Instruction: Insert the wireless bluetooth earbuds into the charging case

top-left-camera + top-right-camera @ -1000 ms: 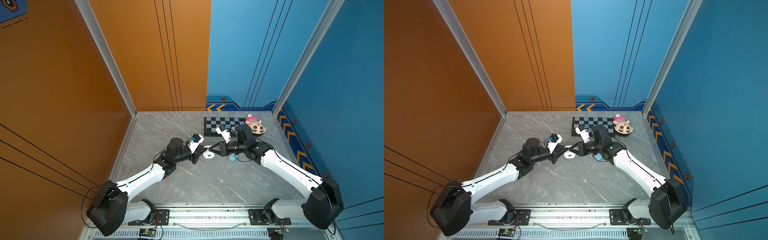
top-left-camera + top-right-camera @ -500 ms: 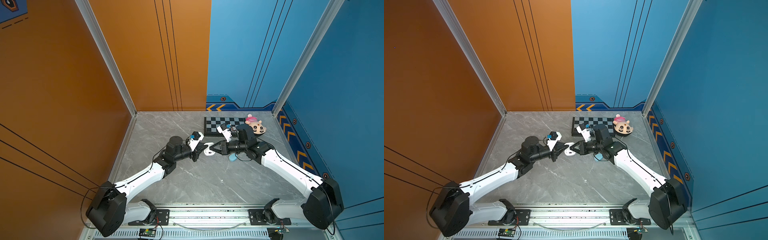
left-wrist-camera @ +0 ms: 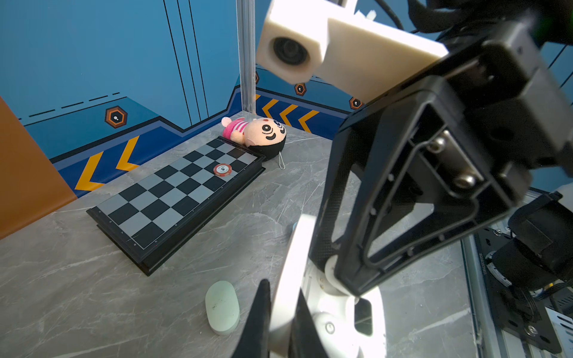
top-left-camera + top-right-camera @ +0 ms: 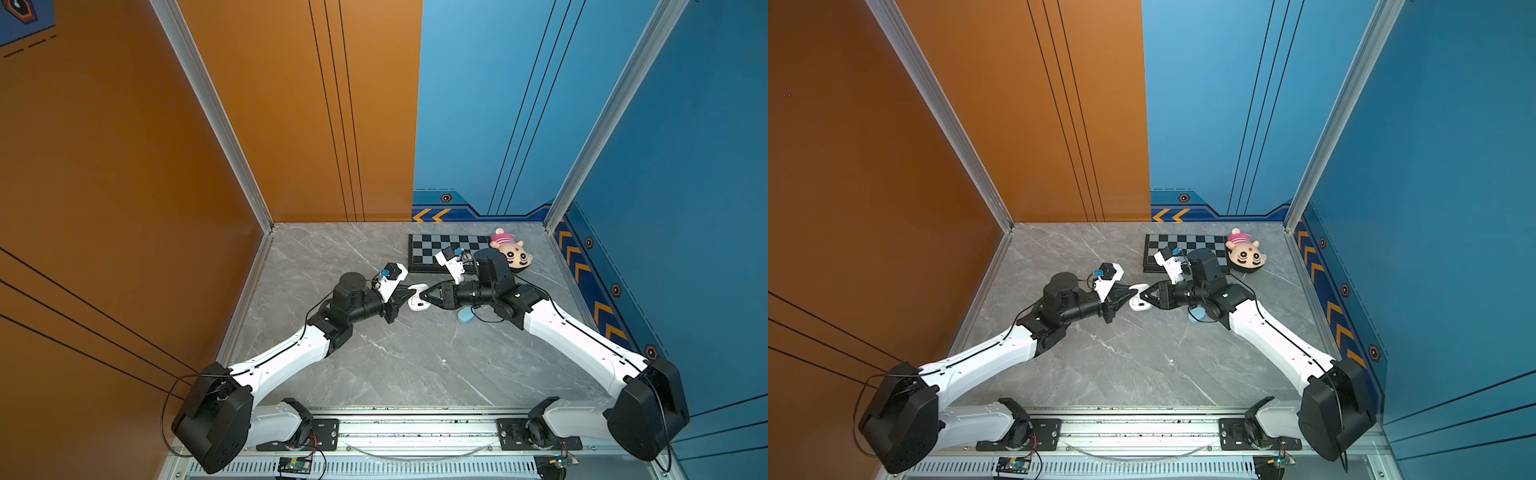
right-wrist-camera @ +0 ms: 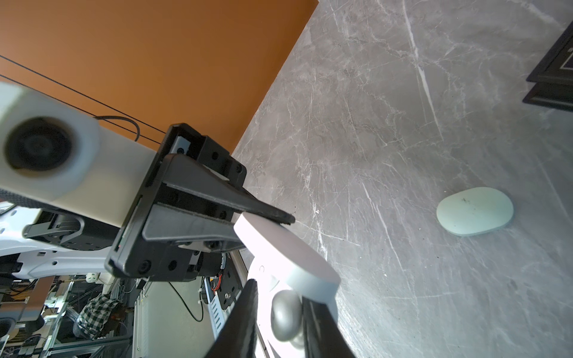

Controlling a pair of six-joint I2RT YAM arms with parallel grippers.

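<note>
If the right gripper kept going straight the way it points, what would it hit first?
The white case: the tips of the right gripper seem to sit in it, around a bud. Just behind is the left gripper, holding it.

At the frame's bottom centre, the right gripper (image 5: 279, 294), jaws parted, flanks a grey earbud (image 5: 286, 314) in the open white case (image 5: 288, 254), whose lid the left gripper (image 5: 262, 231) pinches.

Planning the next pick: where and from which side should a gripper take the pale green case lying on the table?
Probably pinch the pale green case across its narrow width, jaws on its two long sides, coming straight down from above: it lies flat and closed, a low rounded oval.
</note>
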